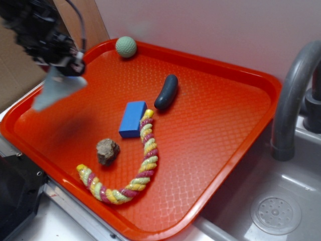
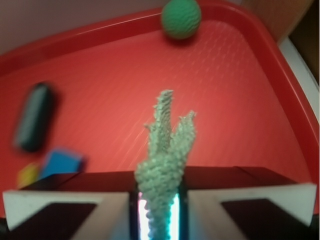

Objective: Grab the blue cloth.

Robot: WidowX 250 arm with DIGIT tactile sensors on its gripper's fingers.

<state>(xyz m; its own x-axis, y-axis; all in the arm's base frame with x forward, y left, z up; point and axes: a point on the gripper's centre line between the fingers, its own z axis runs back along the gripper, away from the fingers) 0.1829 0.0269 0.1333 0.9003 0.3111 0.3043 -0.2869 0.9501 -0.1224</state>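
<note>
Bare tray (image 1: 220, 115) floor is lying open on the right. The blue block (image 1: 133, 119), rope (image 1: 143, 163) and dark capsule (image 1: 166, 92) are crowding the middle.

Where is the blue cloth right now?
The blue cloth hangs pinched in the gripper, lifted above the red tray's left side in the exterior view, away from the green ball; the wrist view shows it between the fingers.

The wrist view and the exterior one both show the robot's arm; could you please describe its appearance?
The arm is black and blurred, with a dark cable looping above it. Its pincer has black fingers faced with white pads along their front edges. No markings are legible.
</note>
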